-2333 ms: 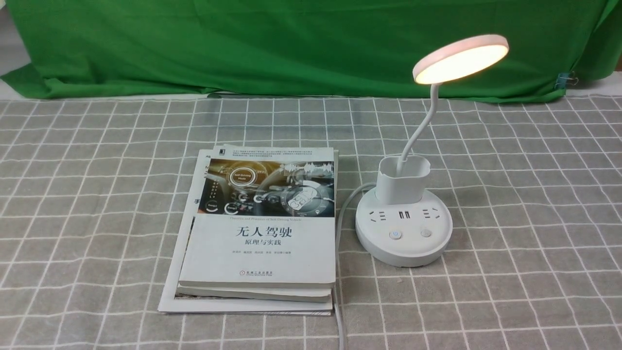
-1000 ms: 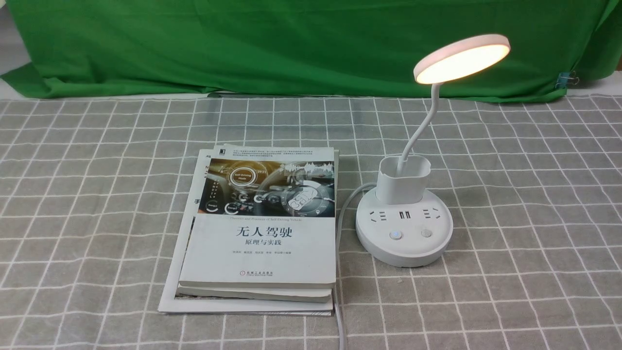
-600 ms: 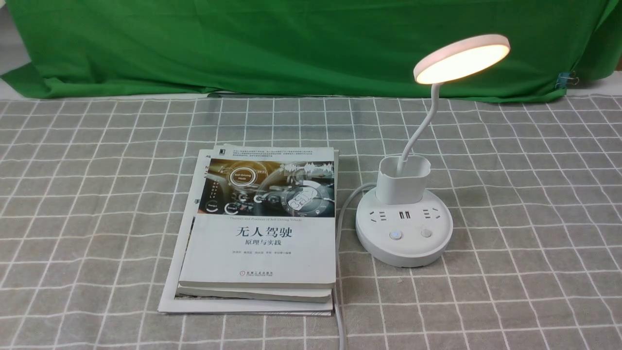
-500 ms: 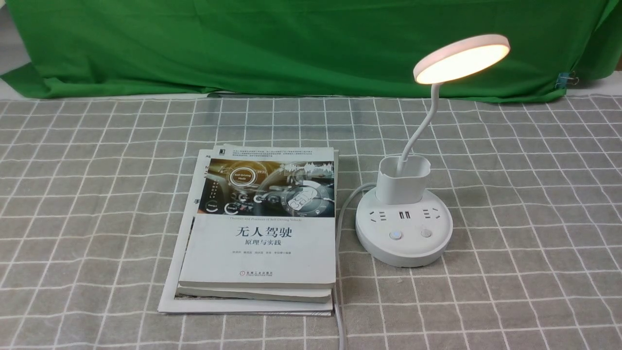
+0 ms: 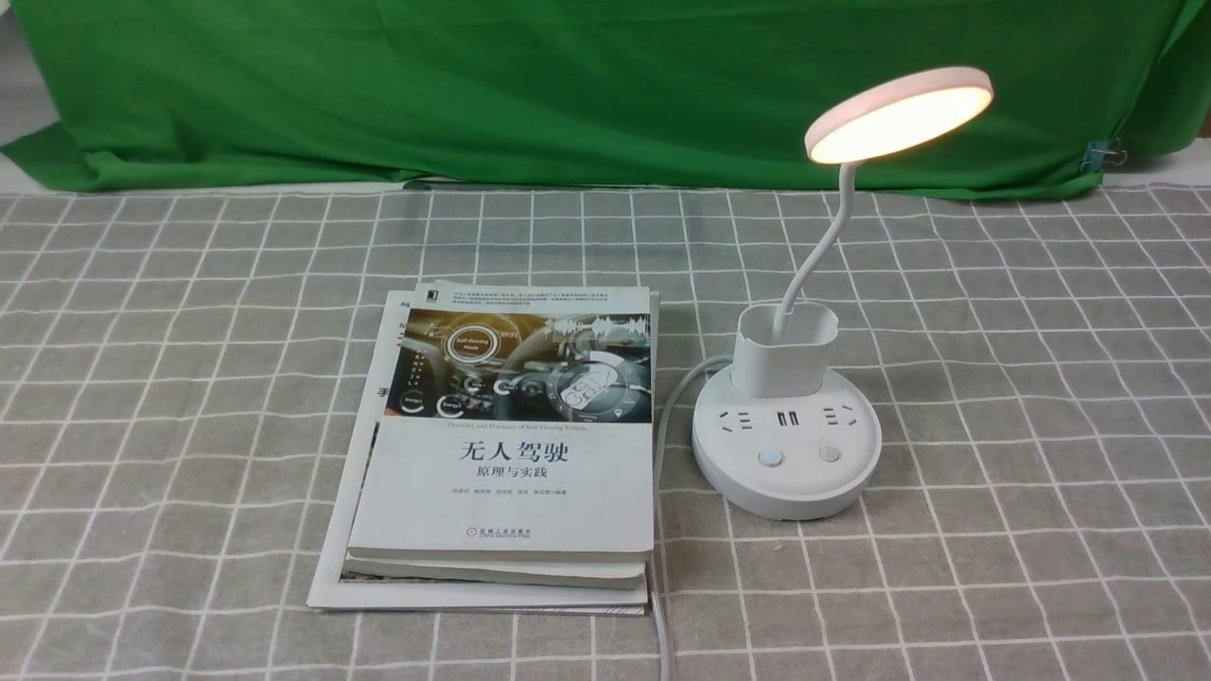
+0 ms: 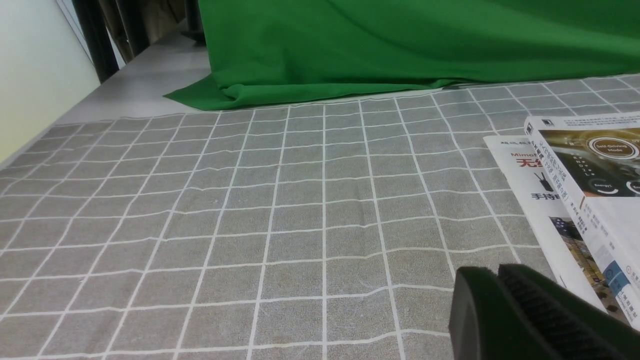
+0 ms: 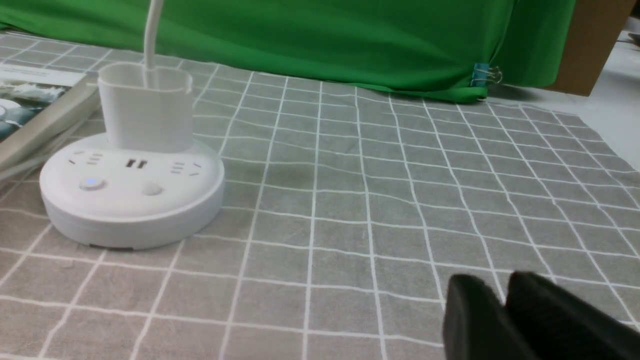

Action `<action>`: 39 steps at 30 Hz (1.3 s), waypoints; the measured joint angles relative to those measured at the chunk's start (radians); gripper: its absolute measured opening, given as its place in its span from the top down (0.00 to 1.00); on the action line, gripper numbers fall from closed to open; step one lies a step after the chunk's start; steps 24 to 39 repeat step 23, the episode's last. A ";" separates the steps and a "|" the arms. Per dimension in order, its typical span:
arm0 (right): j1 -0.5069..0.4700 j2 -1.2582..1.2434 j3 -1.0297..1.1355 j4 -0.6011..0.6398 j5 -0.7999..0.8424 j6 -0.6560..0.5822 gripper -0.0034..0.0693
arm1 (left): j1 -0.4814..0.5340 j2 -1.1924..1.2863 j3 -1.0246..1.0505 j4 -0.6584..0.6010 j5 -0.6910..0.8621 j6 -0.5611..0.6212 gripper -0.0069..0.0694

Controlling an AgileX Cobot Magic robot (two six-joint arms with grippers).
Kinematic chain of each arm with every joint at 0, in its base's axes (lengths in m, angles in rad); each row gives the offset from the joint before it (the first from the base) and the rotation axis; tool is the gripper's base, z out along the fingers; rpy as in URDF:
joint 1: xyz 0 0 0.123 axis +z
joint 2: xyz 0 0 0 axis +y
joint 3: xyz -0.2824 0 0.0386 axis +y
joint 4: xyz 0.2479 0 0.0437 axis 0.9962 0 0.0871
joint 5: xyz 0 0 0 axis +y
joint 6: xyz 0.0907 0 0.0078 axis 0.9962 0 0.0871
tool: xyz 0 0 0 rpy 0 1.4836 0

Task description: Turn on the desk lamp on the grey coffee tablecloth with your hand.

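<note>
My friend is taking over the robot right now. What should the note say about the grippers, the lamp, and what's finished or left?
Left gripper: low over the grey coffee tablecloth beside the stack of books; jaws look shut, holding nothing.
Right gripper: low over the cloth, clear of the desk lamp; a narrow gap shows between the jaws, so I can't call it open or shut. It holds nothing.
Lamp: upright on the cloth, to the robot's right of the books. Its head glows warm and one base button is lit blue.
Done: the lamp is on.
Left: nothing on the lamp; just keep both arms away from it.
</note>
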State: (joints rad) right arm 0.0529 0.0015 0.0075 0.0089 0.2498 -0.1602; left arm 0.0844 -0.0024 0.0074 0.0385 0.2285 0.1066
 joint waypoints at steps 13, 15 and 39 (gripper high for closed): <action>0.000 0.000 0.000 0.000 0.000 0.000 0.71 | 0.000 0.000 0.000 0.000 0.000 0.001 0.88; 0.000 0.000 0.000 0.000 0.000 0.000 0.70 | 0.000 0.000 0.000 0.000 0.000 0.001 0.88; 0.000 0.000 0.000 0.000 0.000 -0.001 0.69 | 0.000 0.000 0.000 0.000 0.000 0.001 0.88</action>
